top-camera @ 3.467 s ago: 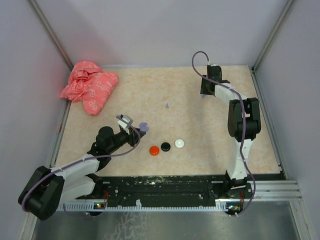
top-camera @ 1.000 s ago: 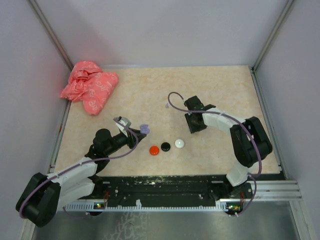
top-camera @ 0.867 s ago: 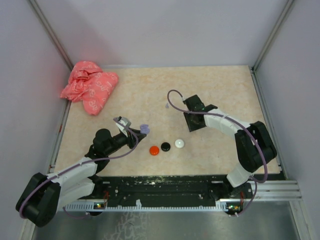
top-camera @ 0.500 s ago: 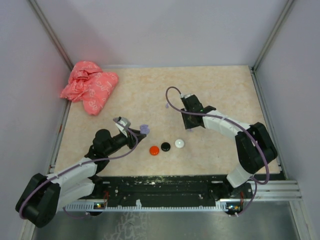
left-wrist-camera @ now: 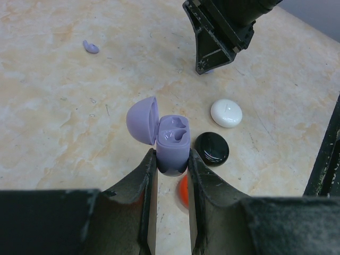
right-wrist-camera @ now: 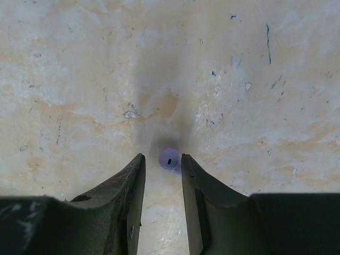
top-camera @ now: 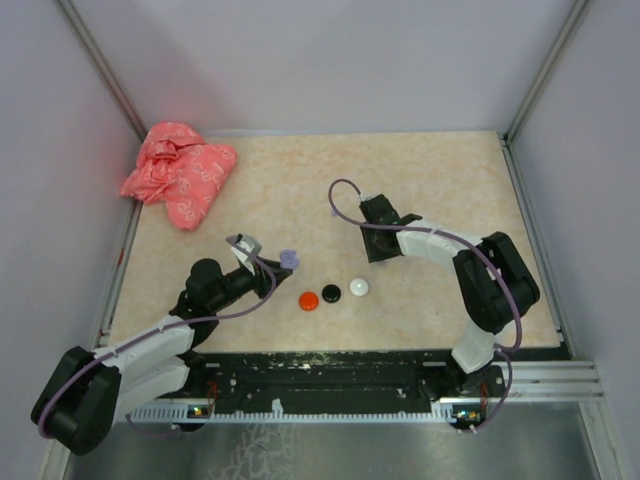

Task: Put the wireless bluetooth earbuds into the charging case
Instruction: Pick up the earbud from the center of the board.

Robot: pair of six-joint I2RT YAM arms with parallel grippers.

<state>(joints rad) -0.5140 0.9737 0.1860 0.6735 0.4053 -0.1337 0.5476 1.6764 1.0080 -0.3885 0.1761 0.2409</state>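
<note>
My left gripper (left-wrist-camera: 172, 155) is shut on the open lilac charging case (left-wrist-camera: 173, 142), its lid (left-wrist-camera: 143, 119) hinged back and both sockets showing empty; from above the case (top-camera: 288, 257) is left of centre. My right gripper (right-wrist-camera: 162, 158) is open, tips down at the table, with one lilac earbud (right-wrist-camera: 170, 158) lying between its fingertips, close to the right finger. In the top view this gripper (top-camera: 378, 250) hides that earbud. A second lilac earbud (top-camera: 333, 211) lies loose behind it; it also shows in the left wrist view (left-wrist-camera: 91, 47).
Three round discs lie in a row near the front: orange-red (top-camera: 309, 299), black (top-camera: 331, 292) and white (top-camera: 358, 287). A crumpled pink bag (top-camera: 180, 170) sits at the back left. Metal rails edge the table.
My right arm has swung from the back right corner to the table's centre and brought along a lilac earbud. My left arm has held still with the case.
</note>
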